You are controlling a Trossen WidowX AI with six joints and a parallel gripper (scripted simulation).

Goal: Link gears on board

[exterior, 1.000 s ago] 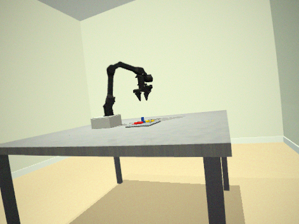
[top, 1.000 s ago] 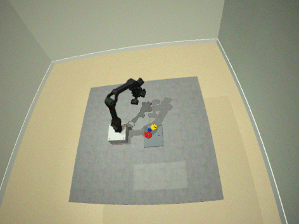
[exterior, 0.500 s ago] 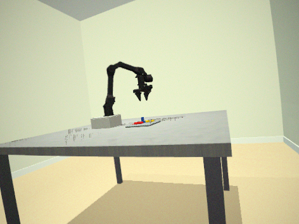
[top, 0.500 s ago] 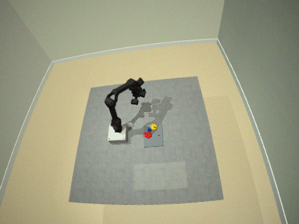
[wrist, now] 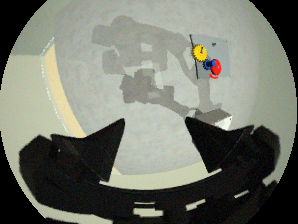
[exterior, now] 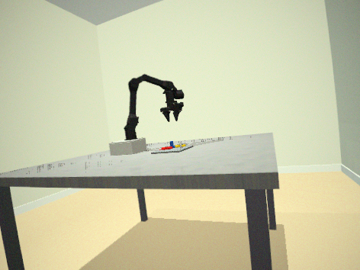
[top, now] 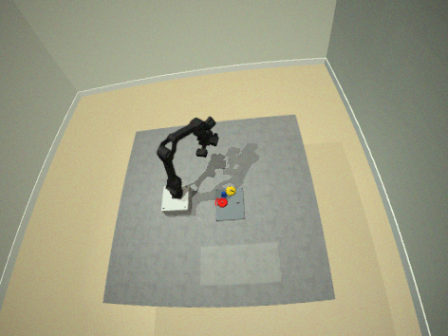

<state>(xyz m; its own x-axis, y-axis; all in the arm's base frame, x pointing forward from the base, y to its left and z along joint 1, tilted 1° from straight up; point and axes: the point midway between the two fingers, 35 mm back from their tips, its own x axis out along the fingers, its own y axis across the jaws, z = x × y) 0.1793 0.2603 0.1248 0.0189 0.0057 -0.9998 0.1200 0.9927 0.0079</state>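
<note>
The grey board lies on the table. A red gear and a yellow gear with a black stripe sit on it. A small blue gear with an upright blue handle stands between them; whether its teeth touch both gears is too small to tell. A short peg on the board is bare. My gripper is open and empty, high above the table and well away from the board.
The arm's white base stands beside the board on the grey table top. The arm's shadow falls across the table and reaches the board. No other loose gears are visible.
</note>
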